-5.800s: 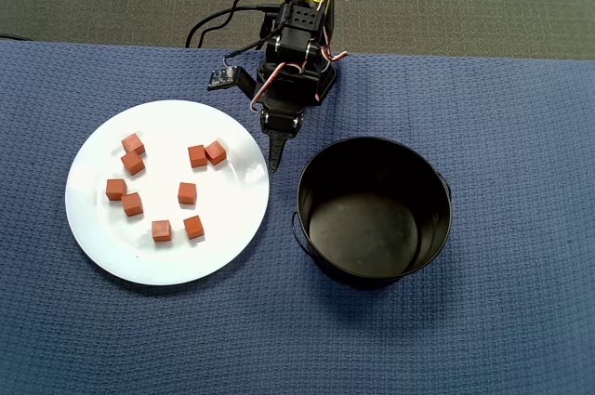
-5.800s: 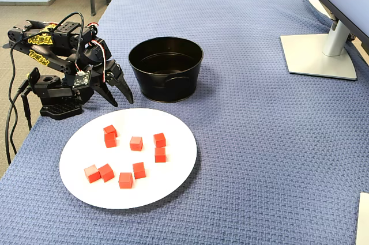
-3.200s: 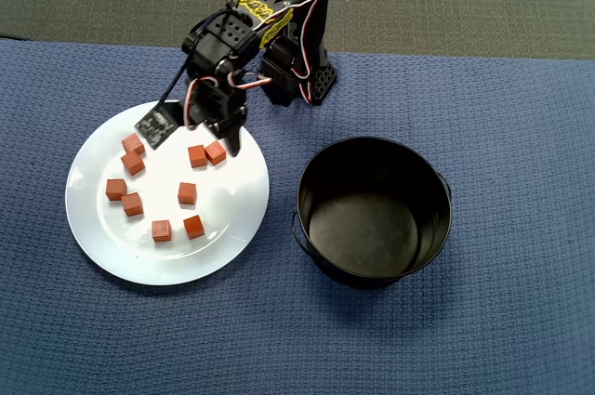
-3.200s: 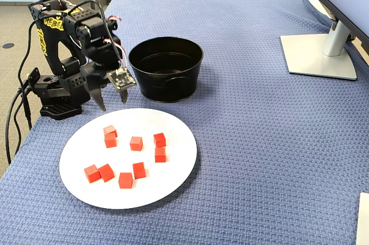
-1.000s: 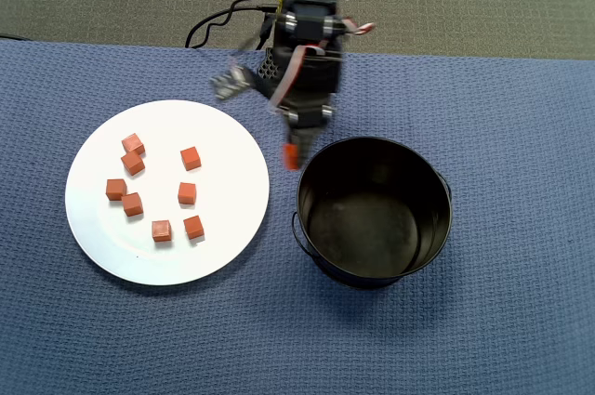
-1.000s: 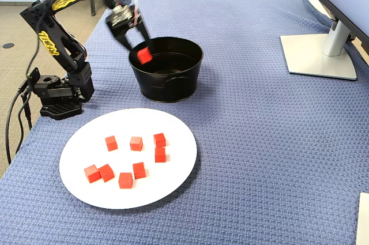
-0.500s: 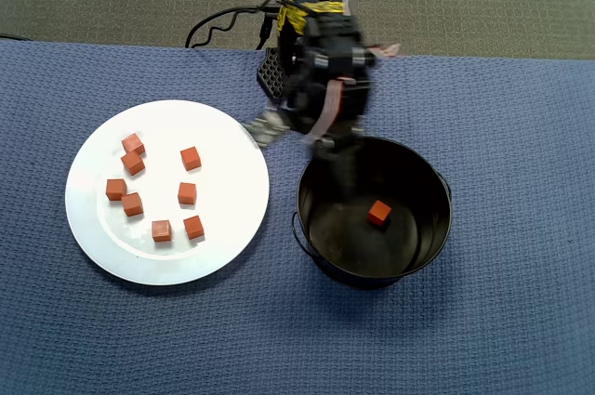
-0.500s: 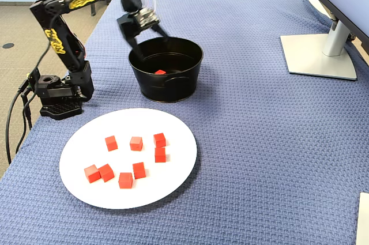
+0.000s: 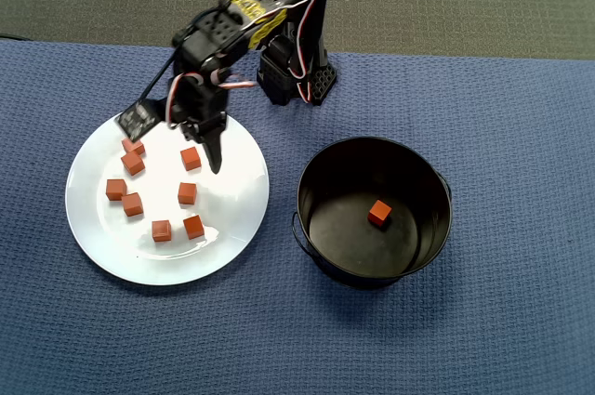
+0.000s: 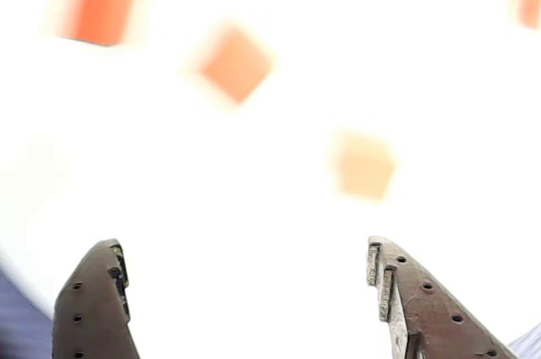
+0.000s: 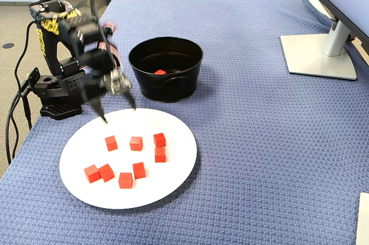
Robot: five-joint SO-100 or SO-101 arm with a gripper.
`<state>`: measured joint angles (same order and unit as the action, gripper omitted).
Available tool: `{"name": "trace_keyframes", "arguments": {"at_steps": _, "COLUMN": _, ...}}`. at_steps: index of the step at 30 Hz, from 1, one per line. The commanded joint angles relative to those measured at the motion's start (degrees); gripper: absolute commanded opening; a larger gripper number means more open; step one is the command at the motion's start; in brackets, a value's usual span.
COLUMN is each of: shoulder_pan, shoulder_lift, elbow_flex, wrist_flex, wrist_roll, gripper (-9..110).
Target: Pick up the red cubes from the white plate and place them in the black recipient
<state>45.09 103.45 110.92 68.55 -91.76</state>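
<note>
Several red cubes lie scattered on the white plate (image 9: 234, 202), among them one (image 9: 191, 158) right beside my gripper (image 9: 204, 158). The gripper hangs open over the plate's upper part, with nothing between its fingers. In the fixed view the gripper (image 11: 119, 114) is motion-blurred above the plate's (image 11: 173, 178) far rim. The wrist view shows the gripper (image 10: 243, 247) with jaws wide apart over the overexposed plate (image 10: 211, 198), and blurred cubes (image 10: 235, 62) ahead. One red cube (image 9: 378, 213) rests on the floor of the black recipient (image 9: 307, 232); in the fixed view this cube (image 11: 160, 72) shows inside the recipient (image 11: 167, 86).
The arm's base (image 9: 297, 79) stands at the blue cloth's far edge, with cables (image 9: 209, 28) trailing behind it. A monitor stand (image 11: 317, 52) sits at the right in the fixed view. The recipient stands just right of the plate in the overhead view.
The gripper carried a cube over the recipient and let it go; the cube now lies inside. The open gripper has since swung back over the plate.
</note>
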Motion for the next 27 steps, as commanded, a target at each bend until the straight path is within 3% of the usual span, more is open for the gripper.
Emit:
{"name": "trace_keyframes", "arguments": {"at_steps": 1, "shoulder_pan": 3.2, "shoulder_lift": -4.0, "elbow_flex": -1.8, "wrist_flex": -2.9, "wrist_roll": -8.8, "gripper": 28}}
{"name": "trace_keyframes", "arguments": {"at_steps": 27, "shoulder_pan": 4.8, "shoulder_lift": -5.7, "elbow_flex": 10.3, "wrist_flex": -17.1, "wrist_roll": 2.7, "gripper": 20}}
